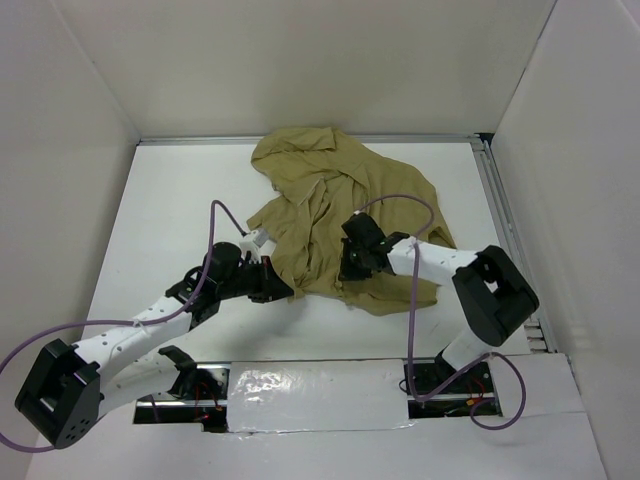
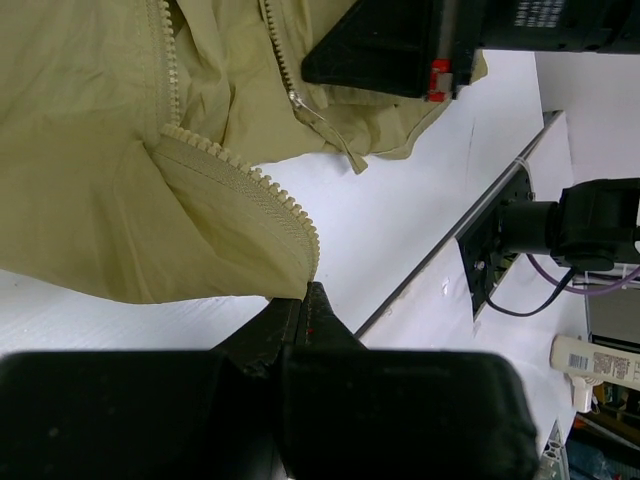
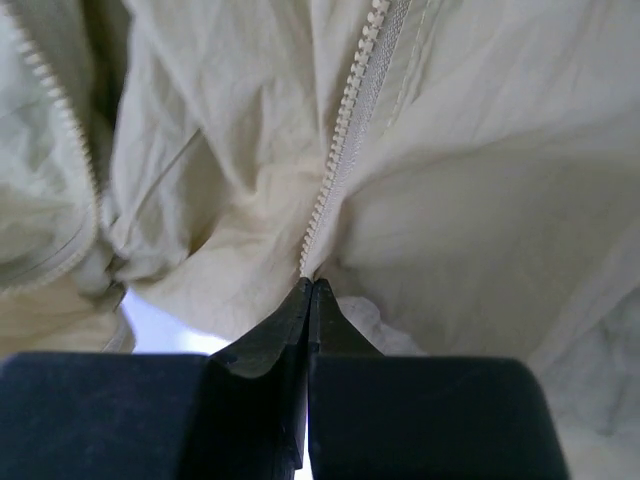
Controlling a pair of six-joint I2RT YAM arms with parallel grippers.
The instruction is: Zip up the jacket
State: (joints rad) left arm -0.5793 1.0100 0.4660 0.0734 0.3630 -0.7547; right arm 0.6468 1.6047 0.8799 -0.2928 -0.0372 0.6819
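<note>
Looked into a box of white walls (image 1: 300, 60) around a white table (image 1: 150, 250). Found the jacket (image 1: 340, 190) heaped in khaki folds on the far middle of that table, front unzipped, one end against the back wall and the other nearest the arms.

Saw the left gripper (image 1: 283, 290) at the near left corner of the cloth, jaws pressed together. From the left wrist, watched the fabric draw to a point right at those closed tips, with a row of zipper teeth (image 2: 250, 180) running down the edge into them: pinched on the jacket's corner, by the look of it. Spotted the slider (image 2: 300, 103) further up on another row, pull tab hanging toward the table, clear of the tips. Made out the right arm (image 2: 400, 40), black, at the top of that view, over the cloth.

Saw the right gripper (image 1: 347, 272) down on the near part of the jacket, right of the other. From the right wrist, found its jaws fully together, tips touching the lower end of a tooth row (image 3: 345, 130) among creased fabric. Could not tell whether any cloth sat between them.

Noted purple cables (image 1: 411, 320) looping off both arms.
</note>
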